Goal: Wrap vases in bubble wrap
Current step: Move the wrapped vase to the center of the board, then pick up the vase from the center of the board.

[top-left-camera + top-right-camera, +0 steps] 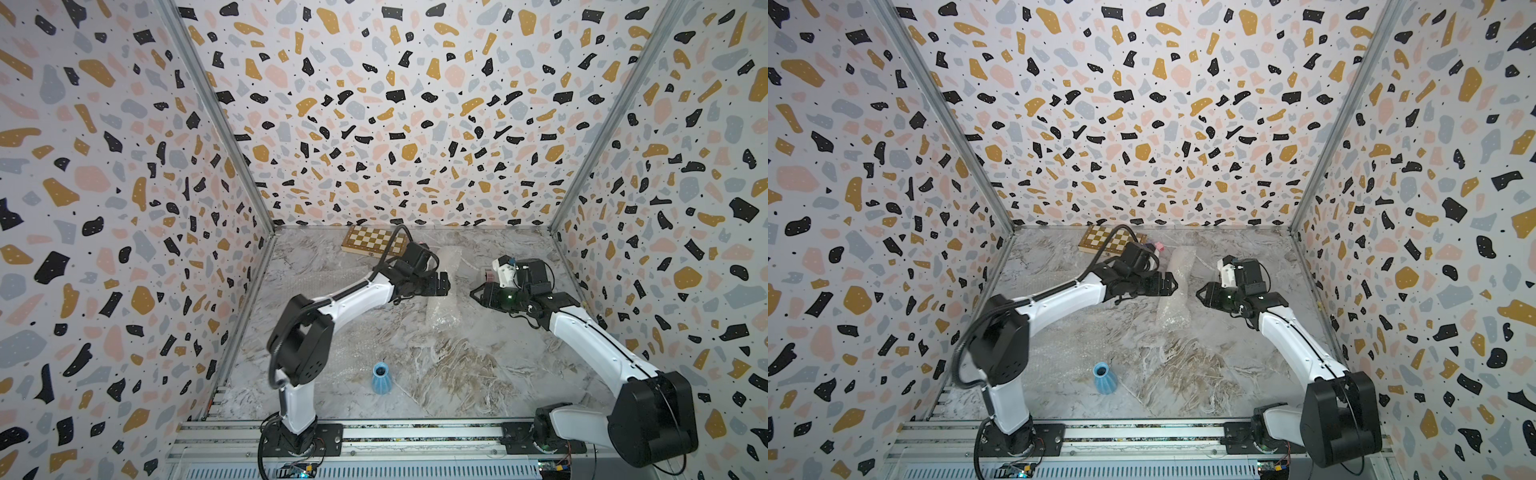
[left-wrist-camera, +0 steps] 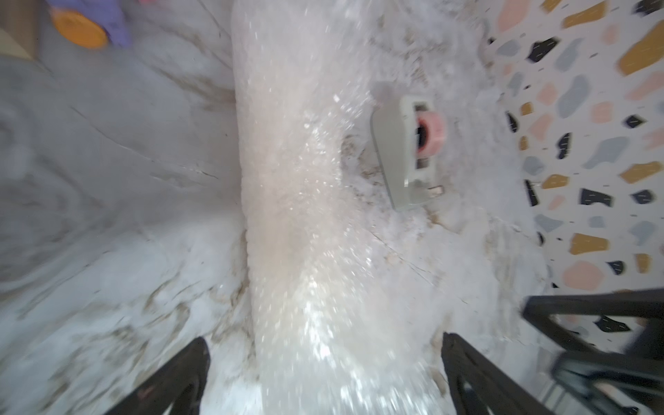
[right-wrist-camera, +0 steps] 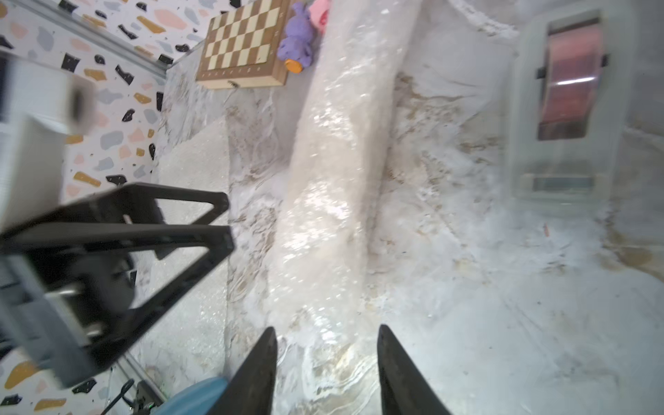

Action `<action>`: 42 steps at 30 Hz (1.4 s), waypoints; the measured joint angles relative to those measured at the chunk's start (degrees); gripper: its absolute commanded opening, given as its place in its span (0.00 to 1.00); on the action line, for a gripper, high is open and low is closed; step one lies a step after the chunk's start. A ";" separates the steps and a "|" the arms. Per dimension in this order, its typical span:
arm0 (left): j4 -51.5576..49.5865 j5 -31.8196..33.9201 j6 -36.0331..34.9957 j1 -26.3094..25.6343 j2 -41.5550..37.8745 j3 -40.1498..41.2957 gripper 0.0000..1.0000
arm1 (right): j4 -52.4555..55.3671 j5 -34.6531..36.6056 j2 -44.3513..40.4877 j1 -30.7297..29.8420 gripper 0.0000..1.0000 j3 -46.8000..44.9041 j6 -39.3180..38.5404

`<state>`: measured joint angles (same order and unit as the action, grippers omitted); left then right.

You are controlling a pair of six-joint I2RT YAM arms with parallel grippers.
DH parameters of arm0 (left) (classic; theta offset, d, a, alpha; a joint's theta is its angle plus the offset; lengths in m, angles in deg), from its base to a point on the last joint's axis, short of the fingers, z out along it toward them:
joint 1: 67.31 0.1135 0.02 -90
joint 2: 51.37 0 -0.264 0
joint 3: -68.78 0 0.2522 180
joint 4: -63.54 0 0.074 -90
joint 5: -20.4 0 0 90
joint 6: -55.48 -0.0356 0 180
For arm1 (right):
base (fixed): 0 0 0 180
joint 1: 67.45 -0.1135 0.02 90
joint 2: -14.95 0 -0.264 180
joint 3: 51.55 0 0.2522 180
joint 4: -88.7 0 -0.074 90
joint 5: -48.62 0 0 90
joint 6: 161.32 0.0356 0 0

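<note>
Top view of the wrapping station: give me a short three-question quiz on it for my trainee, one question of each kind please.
1. True or false: the light blue vase is already wrapped.
2. Where is the long bubble wrap bundle? A) lying flat between the left tool and the right tool; B) standing upright in a corner; C) draped over that vase.
3. Fill in: the tape dispenser holds a ___ roll.

Key: 1 false, it stands bare. 2 A. 3 pink.
</note>
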<state>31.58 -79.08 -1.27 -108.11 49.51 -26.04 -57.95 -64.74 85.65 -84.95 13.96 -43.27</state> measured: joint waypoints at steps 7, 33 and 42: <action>-7.87 6.54 -2.43 0.09 -27.26 15.17 0.99 | 10.67 10.86 -5.79 -28.50 0.78 6.05 -0.90; -32.63 30.18 7.08 6.47 -58.27 36.98 0.99 | 11.82 32.50 31.47 -59.04 0.71 25.18 8.66; -30.73 30.45 7.50 7.45 -57.42 38.64 0.99 | 11.56 31.08 35.04 -59.06 0.53 27.63 8.22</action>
<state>0.85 -48.63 6.23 -100.65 -7.91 12.61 -46.38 -33.66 120.68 -144.00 41.58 -35.05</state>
